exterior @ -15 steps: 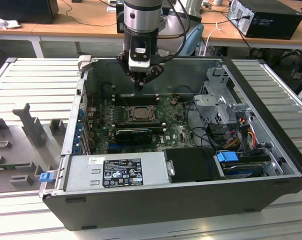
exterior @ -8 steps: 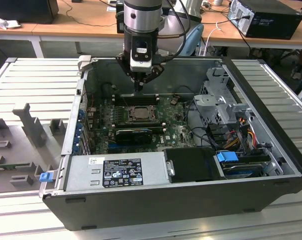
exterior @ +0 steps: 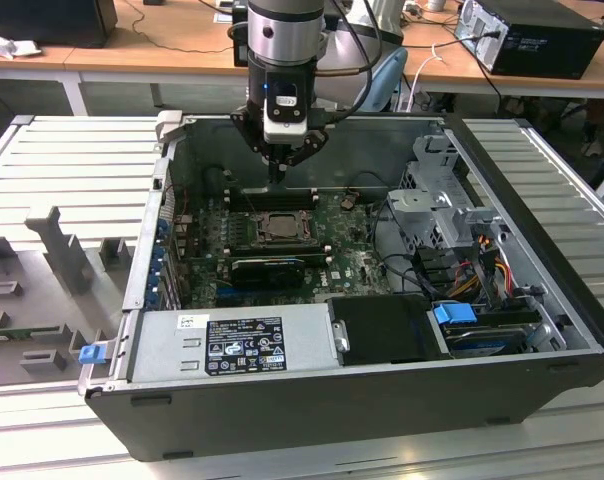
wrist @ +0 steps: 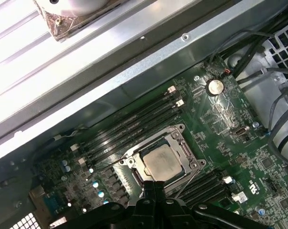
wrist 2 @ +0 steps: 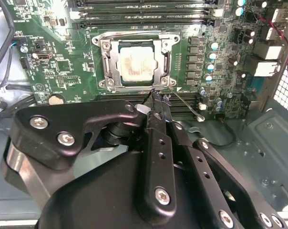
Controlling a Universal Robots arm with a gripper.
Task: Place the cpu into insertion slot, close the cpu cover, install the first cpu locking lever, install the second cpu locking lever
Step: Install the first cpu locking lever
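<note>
The cpu (wrist 2: pixel 136 64) lies pale and flat in the insertion slot (wrist 2: pixel 134 85) on the green board. The silver cpu cover (wrist 2: pixel 110 62) is down around it as a frame. In the first wrist view the cpu (wrist: pixel 160 162) sits inside the cpu cover (wrist: pixel 183 149) as well. My gripper (wrist 2: pixel 156 97) is shut with nothing between its fingers, its tip just beside the socket's edge. A thin wire lever (wrist 2: pixel 188 106) slants away from the socket corner close to the tip. In the exterior view the gripper (exterior: pixel 276 178) hangs just behind the cpu (exterior: pixel 279 228).
Long black memory slots (wrist: pixel 134 126) run on both sides of the socket. The open case's metal wall (wrist: pixel 134 71) stands close behind the board. A drive cage (exterior: pixel 447 215), loose cables (exterior: pixel 482 265) and the power supply (exterior: pixel 237 340) fill the rest of the case.
</note>
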